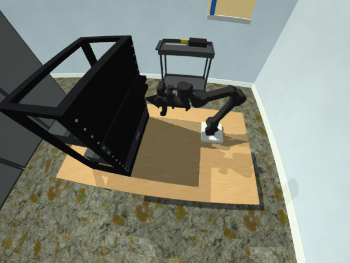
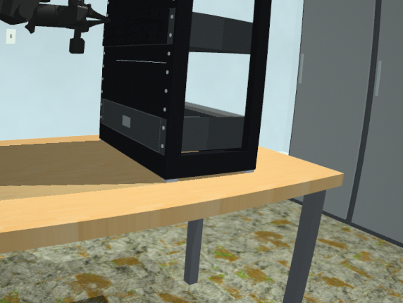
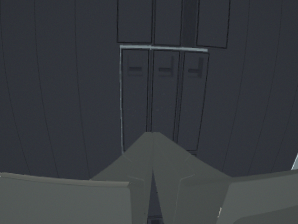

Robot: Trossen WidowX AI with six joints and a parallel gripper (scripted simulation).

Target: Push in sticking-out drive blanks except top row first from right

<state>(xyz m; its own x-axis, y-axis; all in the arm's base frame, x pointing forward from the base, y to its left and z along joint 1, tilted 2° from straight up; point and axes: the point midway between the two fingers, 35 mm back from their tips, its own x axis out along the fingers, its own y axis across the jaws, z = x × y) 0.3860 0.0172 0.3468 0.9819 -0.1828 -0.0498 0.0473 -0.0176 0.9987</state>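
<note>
The black open-frame rack (image 1: 89, 104) stands on the wooden table (image 1: 183, 159); it also shows in the exterior view (image 2: 176, 88). My gripper (image 1: 147, 98) is shut and empty, pointing at the upper part of the rack's front, a short way off it. In the exterior view the gripper tip (image 2: 106, 20) is level with the upper panel. In the wrist view the closed fingers (image 3: 152, 137) point at a group of three narrow upright drive blanks (image 3: 164, 90), outlined by a pale edge along the top and left. More blanks (image 3: 173, 3) show above them. I cannot tell which ones stick out.
The arm's white base plate (image 1: 212, 134) sits at the table's back right. A dark cart (image 1: 185, 61) stands behind the table. Grey cabinets (image 2: 345, 106) stand behind the rack. A grey panel (image 2: 132, 123) spans the rack's lower front. The rack's rear foot is near the table edge (image 2: 246, 172).
</note>
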